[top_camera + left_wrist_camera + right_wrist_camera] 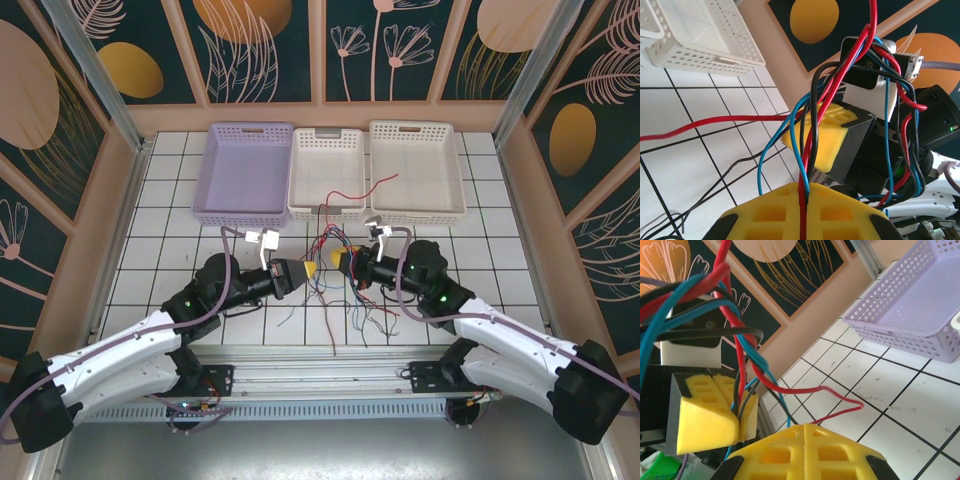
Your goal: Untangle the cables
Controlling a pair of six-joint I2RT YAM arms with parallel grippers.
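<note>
Thin red, blue and black cables point(715, 121) knot between blocky yellow left fingers point(765, 215) and right fingers point(840, 450), both clamped on strands, above a white-tiled tabletop point(180, 220).

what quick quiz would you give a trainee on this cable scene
1. True or false: the left pincer is shut on the cables.
2. How many baskets stand at the far side of the table?
3. What colour is the leftmost basket in the top view? A purple, B white, C yellow.
Key: 1 true; 2 three; 3 A.
</note>
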